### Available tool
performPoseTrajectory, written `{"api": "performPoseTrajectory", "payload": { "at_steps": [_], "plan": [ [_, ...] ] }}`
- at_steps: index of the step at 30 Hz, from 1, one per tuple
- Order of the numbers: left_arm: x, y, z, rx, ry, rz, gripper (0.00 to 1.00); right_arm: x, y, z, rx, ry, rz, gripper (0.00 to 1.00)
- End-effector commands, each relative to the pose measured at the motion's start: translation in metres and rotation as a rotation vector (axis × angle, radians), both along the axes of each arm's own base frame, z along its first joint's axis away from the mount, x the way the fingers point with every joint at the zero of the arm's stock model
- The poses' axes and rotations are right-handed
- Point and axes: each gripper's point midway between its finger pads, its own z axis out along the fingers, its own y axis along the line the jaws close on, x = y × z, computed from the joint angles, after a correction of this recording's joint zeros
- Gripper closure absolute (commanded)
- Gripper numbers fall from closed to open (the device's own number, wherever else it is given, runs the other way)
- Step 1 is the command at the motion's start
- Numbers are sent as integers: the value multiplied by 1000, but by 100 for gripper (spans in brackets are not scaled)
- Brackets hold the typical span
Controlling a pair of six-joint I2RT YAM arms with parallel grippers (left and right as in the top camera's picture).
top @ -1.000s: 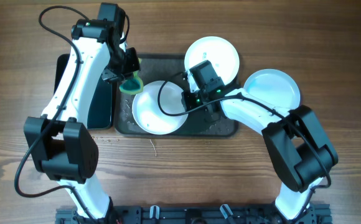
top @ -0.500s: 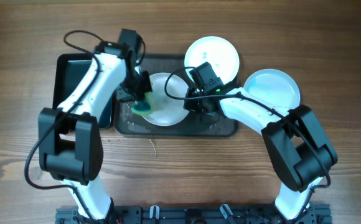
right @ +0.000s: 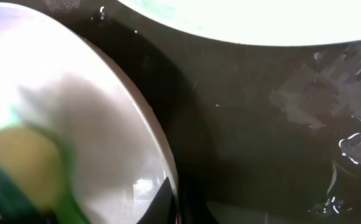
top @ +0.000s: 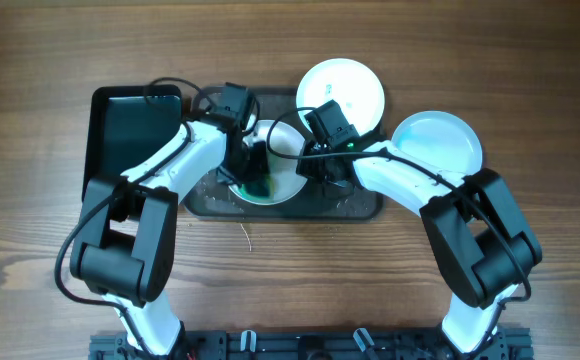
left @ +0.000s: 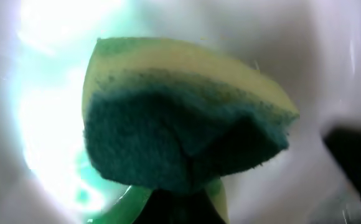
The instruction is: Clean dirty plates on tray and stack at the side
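A white plate (top: 282, 160) lies in the dark wet tray (top: 355, 205). My left gripper (top: 254, 176) is shut on a green and yellow sponge (top: 258, 185) and presses it on the plate's inside. In the left wrist view the sponge (left: 180, 118) fills the frame against the white plate (left: 336, 56), with the gripper (left: 180, 213) below it. My right gripper (top: 315, 172) is shut on the plate's right rim. In the right wrist view its dark fingers (right: 168, 200) pinch the rim of the plate (right: 106, 118), with the sponge (right: 12, 171) at the left.
A second white plate (top: 345, 85) sits at the tray's back edge and shows in the right wrist view (right: 261, 18). A third white plate (top: 438, 145) lies on the table to the right. A black flat tray (top: 130, 125) lies to the left. Water and crumbs lie on the tray floor (right: 274, 124).
My left gripper has moved right with the sponge, from the tray's left edge onto the middle of the plate. My right gripper has stayed on the plate's rim.
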Motion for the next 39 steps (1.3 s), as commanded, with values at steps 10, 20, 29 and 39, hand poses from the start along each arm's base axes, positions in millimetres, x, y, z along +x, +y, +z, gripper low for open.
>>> {"api": "performPoseTrajectory", "payload": {
  "at_steps": [10,20,29,39],
  "plan": [
    [15,62,-22,306,-53,229,96,-3,-9,-17,-55,17,-8,96],
    [15,106,-9,543,-82,369,96,-3,-10,-17,-56,19,-8,96],
    [72,100,29,517,-270,425,96,-6,-11,-18,-62,28,-7,96],
    [87,84,106,336,-205,337,96,-11,-4,-17,-38,33,73,96]
  ]
}}
